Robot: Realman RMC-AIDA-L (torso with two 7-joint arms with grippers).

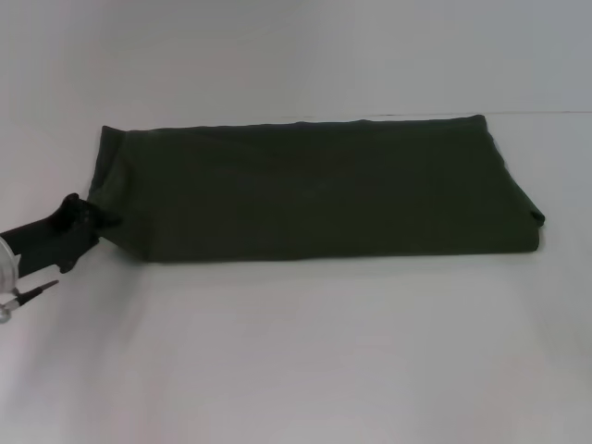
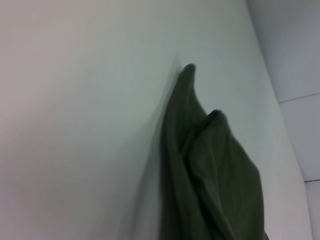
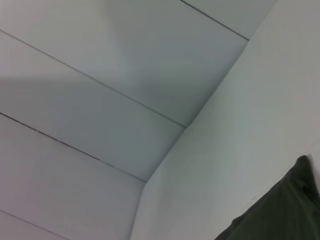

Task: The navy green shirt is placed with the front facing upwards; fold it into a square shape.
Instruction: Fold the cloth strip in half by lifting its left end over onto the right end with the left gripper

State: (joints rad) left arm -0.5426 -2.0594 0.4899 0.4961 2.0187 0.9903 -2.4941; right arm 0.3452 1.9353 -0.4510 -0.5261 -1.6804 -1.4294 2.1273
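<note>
At the left end of the navy green shirt (image 1: 314, 190), the left gripper (image 1: 92, 217) meets the near corner of the cloth; its fingers are clamped on the fabric. The shirt lies on the white table (image 1: 296, 351) as a long folded band running across it. The step in hand looks like carrying that left end over toward the right end. Done well, the corner layers should rise together and land edge on edge, without dragging the band. One shirt and one gripper show; the right gripper is out of sight.
</note>
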